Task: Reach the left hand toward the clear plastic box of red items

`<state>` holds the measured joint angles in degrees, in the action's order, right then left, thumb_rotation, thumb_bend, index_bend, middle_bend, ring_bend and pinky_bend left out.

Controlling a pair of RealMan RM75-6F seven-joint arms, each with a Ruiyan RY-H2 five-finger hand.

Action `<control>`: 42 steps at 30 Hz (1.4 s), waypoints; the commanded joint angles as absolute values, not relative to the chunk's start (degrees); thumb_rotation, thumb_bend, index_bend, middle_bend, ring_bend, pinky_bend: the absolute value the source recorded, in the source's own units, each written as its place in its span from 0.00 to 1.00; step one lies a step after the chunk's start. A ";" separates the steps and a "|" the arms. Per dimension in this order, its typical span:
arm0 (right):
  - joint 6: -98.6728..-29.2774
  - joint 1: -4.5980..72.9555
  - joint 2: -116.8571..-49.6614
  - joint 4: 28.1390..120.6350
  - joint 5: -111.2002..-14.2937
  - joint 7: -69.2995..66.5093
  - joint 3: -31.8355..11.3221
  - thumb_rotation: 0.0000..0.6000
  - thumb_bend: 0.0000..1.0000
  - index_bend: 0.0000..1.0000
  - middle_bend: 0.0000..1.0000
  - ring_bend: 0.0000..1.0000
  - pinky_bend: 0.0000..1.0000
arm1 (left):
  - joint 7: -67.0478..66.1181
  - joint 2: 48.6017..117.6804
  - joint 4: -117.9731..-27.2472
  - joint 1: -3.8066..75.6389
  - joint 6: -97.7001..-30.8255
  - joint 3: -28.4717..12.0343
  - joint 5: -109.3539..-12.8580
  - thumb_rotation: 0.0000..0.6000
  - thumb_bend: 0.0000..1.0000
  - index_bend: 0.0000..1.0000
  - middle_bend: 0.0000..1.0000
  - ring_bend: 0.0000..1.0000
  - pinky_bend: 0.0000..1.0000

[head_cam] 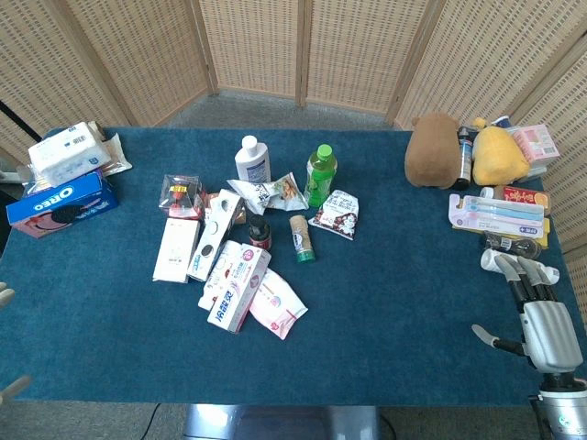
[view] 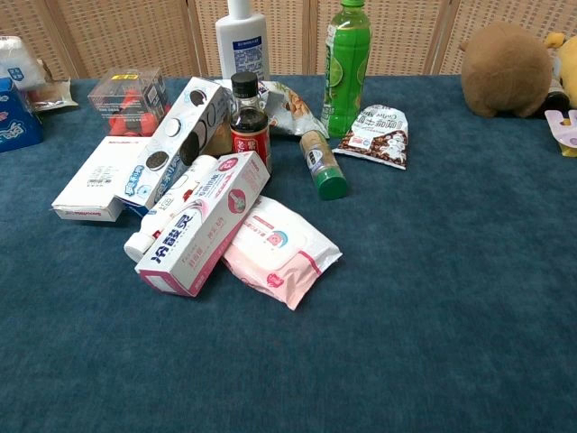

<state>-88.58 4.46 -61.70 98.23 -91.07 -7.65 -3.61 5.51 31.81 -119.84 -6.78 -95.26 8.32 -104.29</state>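
Note:
The clear plastic box of red items [head_cam: 181,194] [view: 129,99] stands at the back left of the heap of goods, beside a white box [head_cam: 175,249] [view: 97,176]. Only pale fingertips of my left hand [head_cam: 9,341] poke in at the left edge of the head view. They are spread far apart, hold nothing, and sit well to the left of and nearer than the box. My right hand [head_cam: 537,312] rests at the table's right front with fingers stretched out and thumb apart, empty. Neither hand shows in the chest view.
A blue Oreo box [head_cam: 62,203] and a tissue pack [head_cam: 64,151] lie at the far left. The heap holds a patterned carton [head_cam: 213,234], a dark bottle [view: 248,122], a pink-white box [view: 203,225], a wipes pack [view: 281,251], a green bottle [view: 346,59] and a white bottle [view: 242,41]. Plush toys [head_cam: 463,148] sit back right.

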 commanded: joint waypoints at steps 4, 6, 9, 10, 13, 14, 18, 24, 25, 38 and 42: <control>-88.46 4.40 -61.71 98.22 -90.82 -7.59 -3.57 1.00 0.00 0.02 0.00 0.00 0.00 | 6.20 31.99 -119.80 -5.64 -93.43 7.74 -102.19 1.00 0.00 0.00 0.00 0.00 0.00; -88.49 4.36 -61.65 98.34 -90.73 -7.70 -3.60 1.00 0.00 0.02 0.00 0.00 0.00 | 6.46 32.21 -119.73 -4.68 -91.99 7.33 -101.38 1.00 0.00 0.00 0.00 0.00 0.00; -88.73 4.35 -61.50 98.50 -90.54 -7.85 -3.90 1.00 0.00 0.02 0.00 0.00 0.00 | 6.67 32.57 -119.39 -1.55 -87.99 5.60 -98.76 1.00 0.00 0.00 0.00 0.00 0.00; -88.73 4.36 -61.49 98.52 -90.53 -7.90 -3.93 1.00 0.00 0.02 0.00 0.00 0.00 | 6.76 32.38 -119.49 -0.26 -86.34 4.88 -97.46 1.00 0.00 0.00 0.00 0.00 0.00; -88.51 4.42 -61.43 98.47 -90.41 -7.99 -3.92 1.00 0.00 0.02 0.00 0.00 0.00 | 6.75 31.78 -119.35 4.97 -80.01 1.78 -92.51 1.00 0.00 0.00 0.00 0.00 0.00; -88.42 4.45 -61.41 98.45 -90.35 -8.05 -3.93 1.00 0.00 0.02 0.00 0.00 0.00 | 6.42 31.91 -119.02 6.66 -77.98 0.79 -91.09 1.00 0.00 0.00 0.00 0.00 0.00; -88.65 4.40 -61.20 98.56 -90.42 -8.56 -4.03 1.00 0.00 0.02 0.00 0.00 0.00 | 4.62 34.98 -116.16 13.37 -70.18 -3.15 -85.18 1.00 0.00 0.00 0.00 0.00 0.00; -89.44 4.19 -60.77 98.95 -90.60 -9.06 -4.32 1.00 0.00 0.02 0.00 0.00 0.00 | -0.64 42.84 -110.24 22.52 -61.25 -8.59 -74.33 1.00 0.00 0.00 0.00 0.00 0.00; -89.41 4.17 -60.61 99.13 -90.39 -9.35 -4.40 1.00 0.00 0.02 0.00 0.00 0.00 | -2.23 44.58 -109.07 24.29 -59.53 -9.43 -71.57 1.00 0.00 0.00 0.00 0.00 0.00; -88.61 4.18 -59.57 98.56 -87.43 -11.72 -5.59 1.00 0.00 0.02 0.00 0.00 0.00 | -21.14 61.16 -94.26 41.91 -49.48 -13.49 -46.43 1.00 0.00 0.00 0.00 0.00 0.00; -88.06 4.33 -59.50 98.26 -86.54 -12.08 -5.92 1.00 0.00 0.02 0.00 0.00 0.00 | -25.00 64.81 -89.48 46.50 -47.68 -13.73 -42.15 1.00 0.00 0.00 0.00 0.00 0.00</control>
<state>-88.13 4.30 -59.51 98.32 -86.60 -12.03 -5.87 -23.51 62.98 -91.38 44.54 -48.95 -13.28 -44.07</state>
